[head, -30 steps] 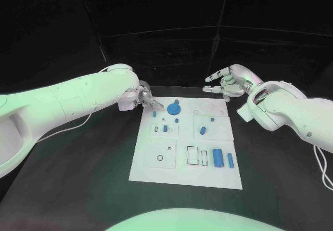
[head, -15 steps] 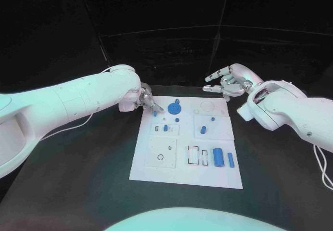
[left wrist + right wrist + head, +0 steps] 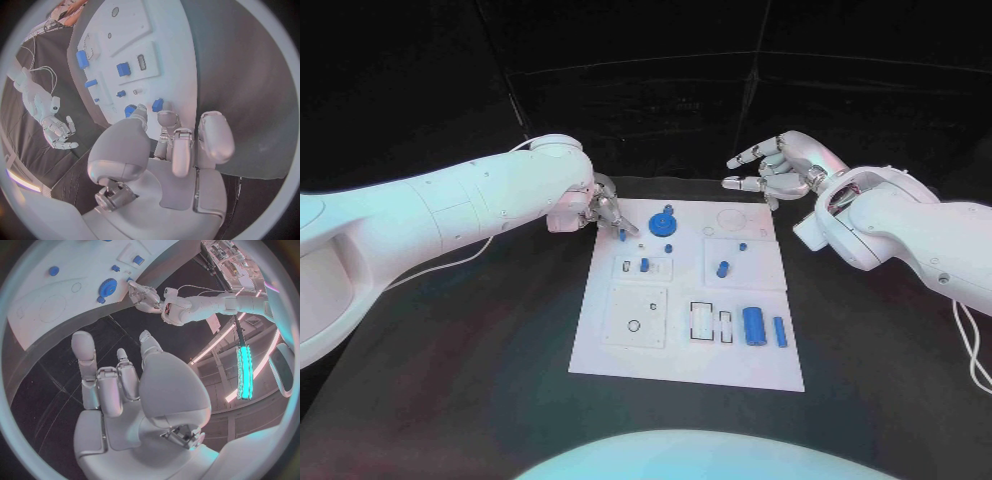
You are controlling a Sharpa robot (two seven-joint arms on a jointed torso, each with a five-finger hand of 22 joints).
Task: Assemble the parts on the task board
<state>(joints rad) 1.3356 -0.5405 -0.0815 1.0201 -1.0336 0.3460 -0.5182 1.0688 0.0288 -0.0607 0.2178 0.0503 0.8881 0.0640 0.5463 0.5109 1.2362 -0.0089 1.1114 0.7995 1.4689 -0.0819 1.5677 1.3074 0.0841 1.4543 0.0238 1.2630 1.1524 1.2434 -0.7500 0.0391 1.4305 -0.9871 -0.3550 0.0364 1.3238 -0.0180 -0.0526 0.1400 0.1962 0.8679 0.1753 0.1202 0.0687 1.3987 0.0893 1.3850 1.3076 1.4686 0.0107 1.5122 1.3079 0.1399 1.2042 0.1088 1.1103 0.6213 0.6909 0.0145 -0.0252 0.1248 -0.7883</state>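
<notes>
Head view: a flat white board of smooth plastic lies lengthwise on the matte black desk, with raised square plates and shallow rectangular and round cut-outs on it. At its far end sits a blue toothed gear with a smaller blue toothed piece beside it. Just beside the gear's left edge is a small blue block, right at the fingertips of the left hand; whether the fingers pinch it or only touch it I cannot tell. In the left wrist view the same block lies just beyond the silver fingers, which are drawn close together and point at the board's edge. Further blue parts lie on the board: a small stud, a short upright piece in a slot, an oval peg on the right-hand plate, a glossy cylinder and a narrow bar side by side near the board's near right.

Beyond the board's far right corner, the right hand hangs above the desk, fingers spread and loosely curled, holding nothing. The right wrist view shows its smooth metallic palm and jointed fingers.
</notes>
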